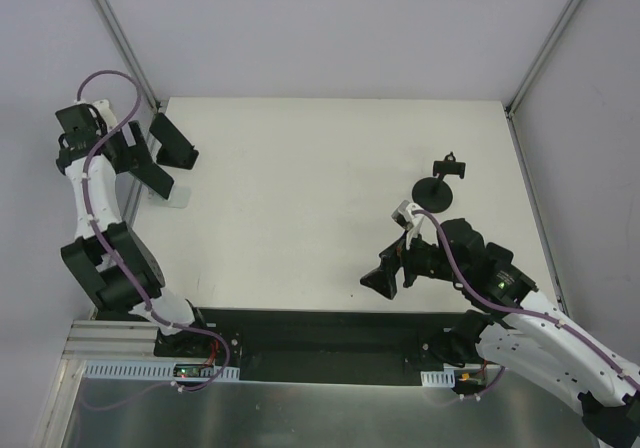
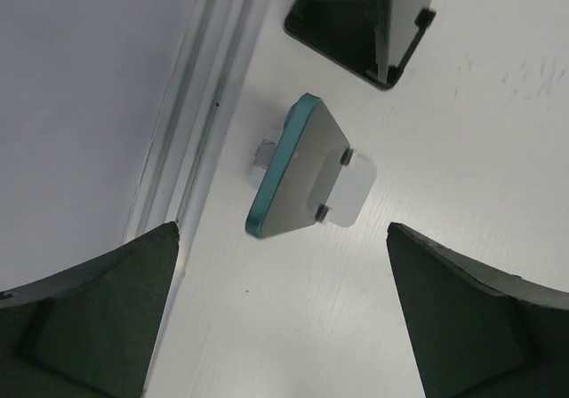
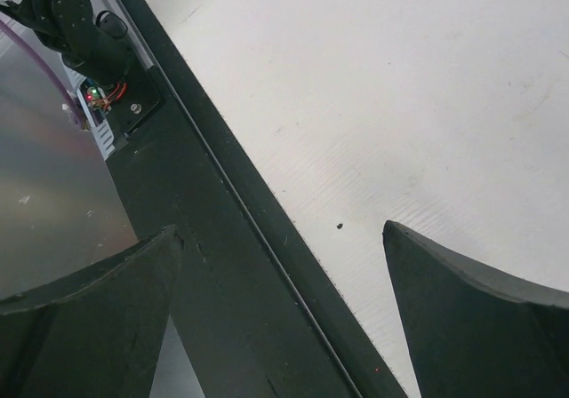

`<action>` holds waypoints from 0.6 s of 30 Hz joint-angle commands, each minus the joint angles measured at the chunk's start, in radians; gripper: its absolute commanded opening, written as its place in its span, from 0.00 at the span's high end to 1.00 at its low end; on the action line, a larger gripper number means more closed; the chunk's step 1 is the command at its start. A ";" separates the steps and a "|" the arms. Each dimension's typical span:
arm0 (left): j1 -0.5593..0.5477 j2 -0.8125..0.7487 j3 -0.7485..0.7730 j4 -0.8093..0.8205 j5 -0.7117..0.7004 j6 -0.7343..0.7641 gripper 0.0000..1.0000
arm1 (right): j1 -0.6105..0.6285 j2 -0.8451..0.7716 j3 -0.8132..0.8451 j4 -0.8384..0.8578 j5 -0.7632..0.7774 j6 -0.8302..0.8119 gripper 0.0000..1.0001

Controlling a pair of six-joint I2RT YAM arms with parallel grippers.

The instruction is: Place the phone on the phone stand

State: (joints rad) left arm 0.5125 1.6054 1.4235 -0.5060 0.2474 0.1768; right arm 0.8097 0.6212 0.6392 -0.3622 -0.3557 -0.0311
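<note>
The phone (image 2: pixel 298 171), a flat slab with a teal rim and a grey face, leans tilted on the phone stand (image 2: pixel 354 189), a small pale one with two dark pegs at the phone's lower edge. It stands close to the table's left edge (image 2: pixel 191 171). In the top view the phone (image 1: pixel 176 196) is a dark slab just beyond my left gripper (image 1: pixel 165 166). My left gripper (image 2: pixel 283 229) is open, its jaws wide apart with nothing between them, clear of the phone. My right gripper (image 1: pixel 385 280) is open and holds nothing over the table's near edge; in its wrist view the right gripper (image 3: pixel 283 229) has only table between its jaws.
A black holder with a round base and thin stalk (image 1: pixel 438 190) stands at the right of the table. A dark angular thing with a glossy face (image 2: pixel 364 25) sits just past the phone. A black strip (image 3: pixel 231 238) runs along the table's near edge.
</note>
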 commanded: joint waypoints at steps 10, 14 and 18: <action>-0.297 -0.610 -0.248 0.098 -0.057 -0.308 0.05 | -0.014 0.051 0.039 -0.083 0.147 -0.007 0.04; -0.492 -0.609 -0.325 0.121 0.070 -0.324 0.05 | -0.015 0.049 0.037 -0.103 0.228 0.011 0.04; -0.748 -0.536 -0.402 0.179 0.017 -0.292 0.05 | -0.026 0.051 0.048 -0.156 0.453 0.103 0.04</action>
State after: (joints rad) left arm -0.0635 0.9844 1.1000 -0.3782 0.2523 -0.1585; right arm 0.7963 0.6788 0.6395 -0.4576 -0.1478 -0.0170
